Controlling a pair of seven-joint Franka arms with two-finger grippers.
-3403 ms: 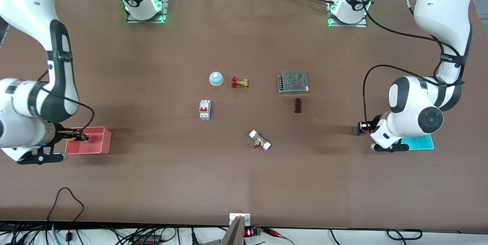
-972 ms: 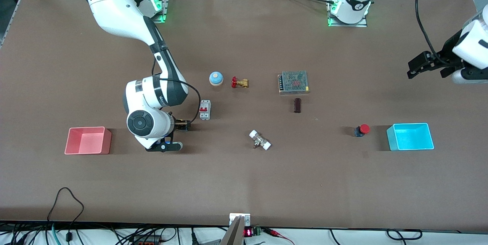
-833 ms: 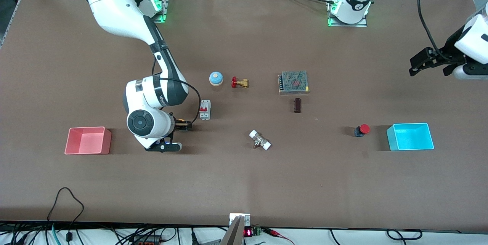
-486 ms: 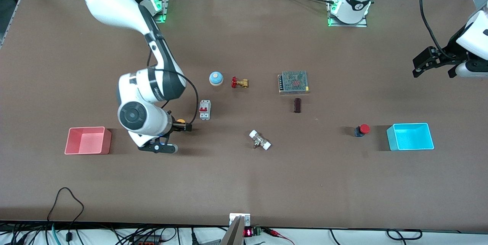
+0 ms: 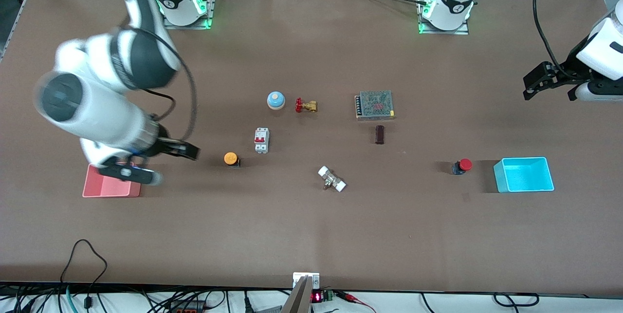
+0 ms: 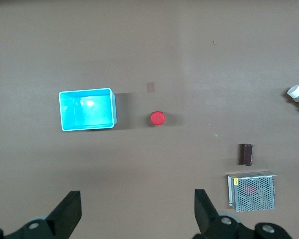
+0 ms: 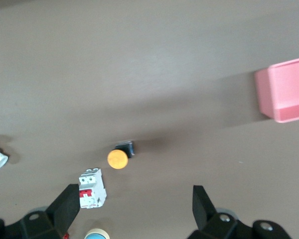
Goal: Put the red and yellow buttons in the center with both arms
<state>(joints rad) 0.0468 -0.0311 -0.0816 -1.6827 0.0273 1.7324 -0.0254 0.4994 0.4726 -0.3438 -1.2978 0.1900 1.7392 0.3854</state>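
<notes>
Two buttons now free on the bench (image 5: 311, 235), neither pinched. Scanning the front view from its left edge: pink bin (image 5: 112, 181) at the right arm's end, with the right gripper (image 5: 185, 150) hanging above the bare strip between that bin and the yellow button (image 5: 230, 158), jaws spread wide and empty. Half a second earlier, clamped low at that very button; since then let go, lifted and swung back toward the bin. Yellow button left standing upright just beside the white circuit breaker (image 5: 261, 139), slightly nearer the front camera than it, cap up.

Further along: blue bell (image 5: 276, 100) and brass valve (image 5: 306, 105) side by side, white-capped fitting (image 5: 332, 179) nearer the camera, dark small block (image 5: 379, 134) with the grey mesh power supply (image 5: 374, 104) just above it in the view. None of these shifted.

Then the red button (image 5: 462, 165), upright, close beside the cyan bin (image 5: 523, 174), unmoved over the last second. Left gripper (image 5: 547, 81) raised high over the bench edge at the left arm's end, spread and empty, barely drifting.

Likely reading: both placements finished and both arms retreating. Yellow at the pink-bin edge of the middle cluster; red noticeably off toward the cyan bin, so "center" only loosely met on that side.
</notes>
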